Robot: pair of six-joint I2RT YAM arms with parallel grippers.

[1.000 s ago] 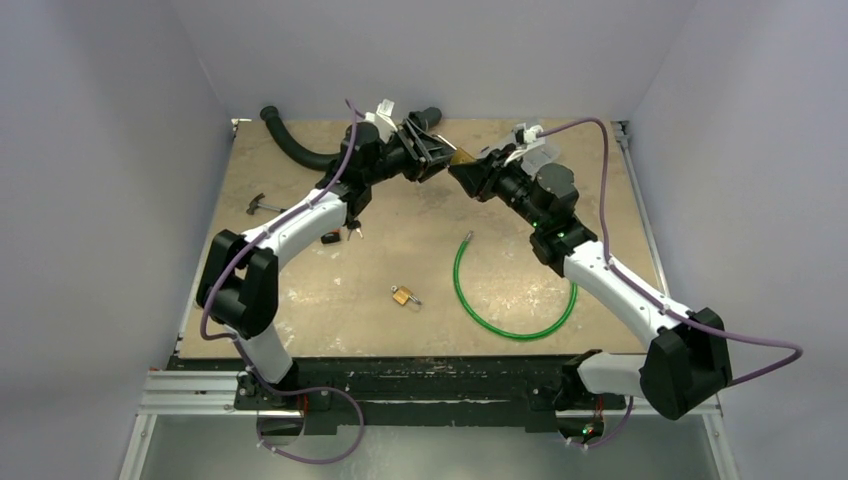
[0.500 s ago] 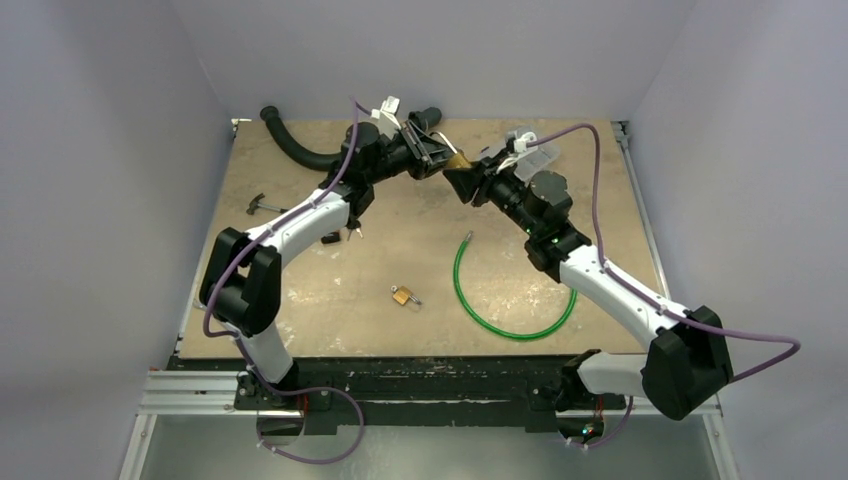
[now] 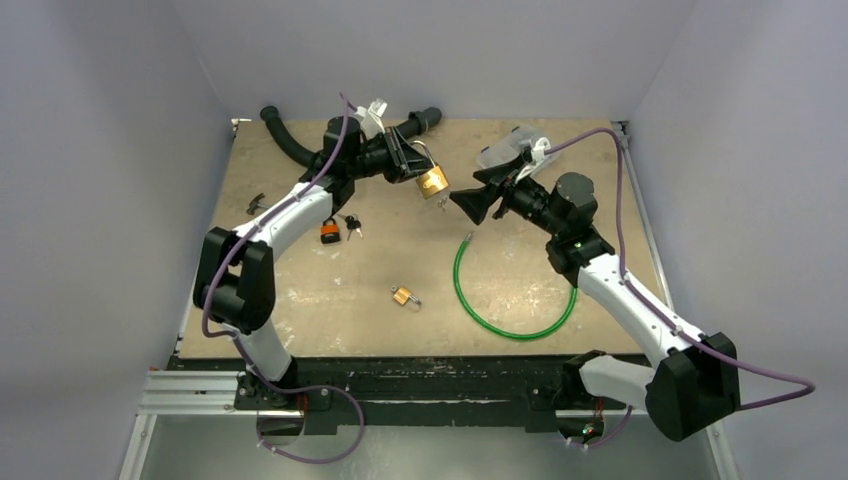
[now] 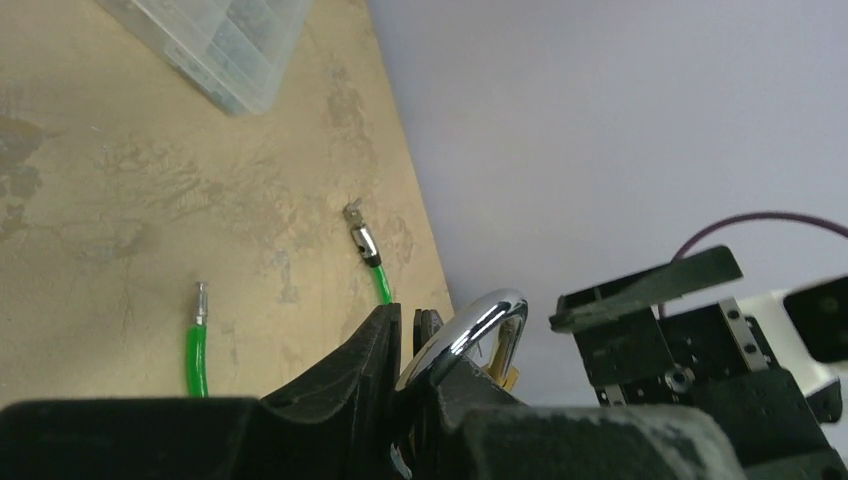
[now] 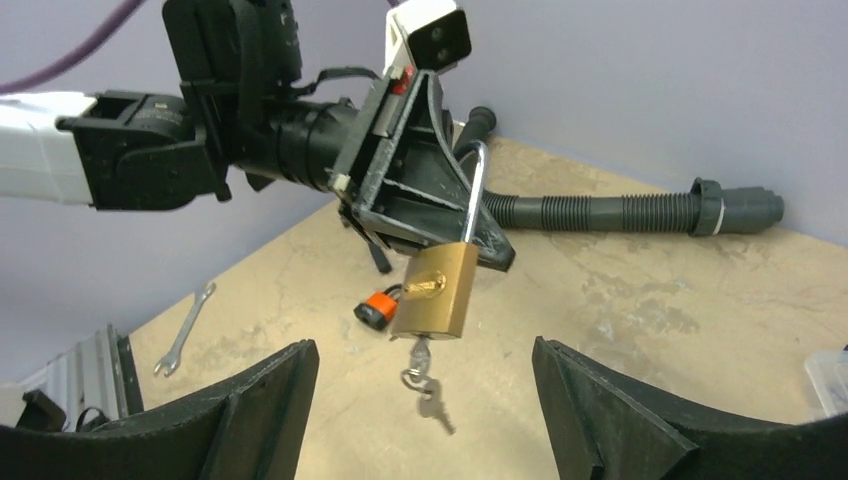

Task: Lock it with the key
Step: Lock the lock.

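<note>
Brass padlock (image 5: 435, 290): hangs in the air above the table's (image 3: 300, 300) far half, left gripper (image 3: 412, 163) clamped on its shackle (image 5: 478, 190).
Key (image 5: 420, 352): seated in the keyhole underneath.
Right gripper (image 3: 470, 196): jaws spread, empty, just beside the padlock.
Outstanding, as judged: turning the key. Whether the shackle is fully home cannot be told.

Hanging from the left gripper (image 3: 413, 165) at upper centre, left of the right gripper (image 3: 476, 193): large brass padlock (image 3: 432, 181). Lying mid-frame on the wooden table (image 3: 330, 322), left of green cable loop (image 3: 497, 331): small brass padlock (image 3: 403, 296).
</note>
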